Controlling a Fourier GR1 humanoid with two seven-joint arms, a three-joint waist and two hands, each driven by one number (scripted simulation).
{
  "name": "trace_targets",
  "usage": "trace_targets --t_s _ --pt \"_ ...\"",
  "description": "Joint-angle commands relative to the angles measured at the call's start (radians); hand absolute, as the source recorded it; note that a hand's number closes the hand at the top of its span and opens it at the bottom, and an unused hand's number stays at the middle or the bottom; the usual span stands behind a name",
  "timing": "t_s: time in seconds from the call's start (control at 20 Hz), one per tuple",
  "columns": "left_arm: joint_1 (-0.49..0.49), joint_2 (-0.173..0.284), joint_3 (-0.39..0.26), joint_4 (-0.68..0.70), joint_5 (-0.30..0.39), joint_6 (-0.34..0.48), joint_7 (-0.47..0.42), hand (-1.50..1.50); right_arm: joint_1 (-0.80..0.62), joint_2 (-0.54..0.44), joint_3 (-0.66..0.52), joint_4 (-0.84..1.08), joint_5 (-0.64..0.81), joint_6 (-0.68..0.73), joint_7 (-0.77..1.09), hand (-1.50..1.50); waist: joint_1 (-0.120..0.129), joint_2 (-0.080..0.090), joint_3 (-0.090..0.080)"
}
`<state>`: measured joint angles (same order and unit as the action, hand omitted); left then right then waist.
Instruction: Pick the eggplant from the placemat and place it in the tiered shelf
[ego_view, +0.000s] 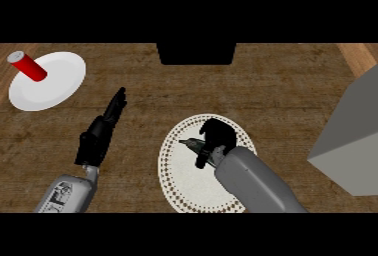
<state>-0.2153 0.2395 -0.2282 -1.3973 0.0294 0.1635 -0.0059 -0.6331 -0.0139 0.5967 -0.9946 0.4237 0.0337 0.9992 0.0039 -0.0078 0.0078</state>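
Brown wood-grain counter (221, 95) fills the head view, with a paler wooden strip at the upper right corner. On it lie one white plate (46, 82) at the upper left and one round white placemat (184, 175) with a dotted brown border, low and a little right of centre. One red cylinder (27, 66) with a pale cap rests tilted on the plate's upper left part, its cap end reaching past the rim. One grey box-like body (351, 140), which may be the tiered shelf, stands at the right edge, well apart from the placemat; its tiers cannot be made out from this angle. One black block (196, 53) sits at the counter's far edge, top centre.

Two grey forearms come in from below. The right hand (215, 140) is over the placemat's upper part with its fingers curled downward. A small dark, pointed piece, apparently the eggplant (193, 145), shows just at the hand's left side, between thumb and fingers; most of it is hidden by the hand, so whether it is lifted or on the mat cannot be told. The left hand (103, 131) lies left of the placemat, apart from it, fingers straight and pointing toward the far edge, holding nothing.
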Motion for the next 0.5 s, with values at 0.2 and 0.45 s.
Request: trace_targets --t_s 0.2,0.45 --pt "0.038 -0.025 0.041 -0.021 -0.007 -0.041 0.011 0.00 0.063 0.013 0.017 -0.064 0.071 -0.031 0.007 1.50 -0.003 0.007 -0.008" --pt "0.056 0.000 0.056 0.011 0.013 -0.016 0.013 0.00 0.199 -0.235 0.252 -0.351 0.052 0.107 -0.435 1.50 -0.083 -0.034 -0.004"
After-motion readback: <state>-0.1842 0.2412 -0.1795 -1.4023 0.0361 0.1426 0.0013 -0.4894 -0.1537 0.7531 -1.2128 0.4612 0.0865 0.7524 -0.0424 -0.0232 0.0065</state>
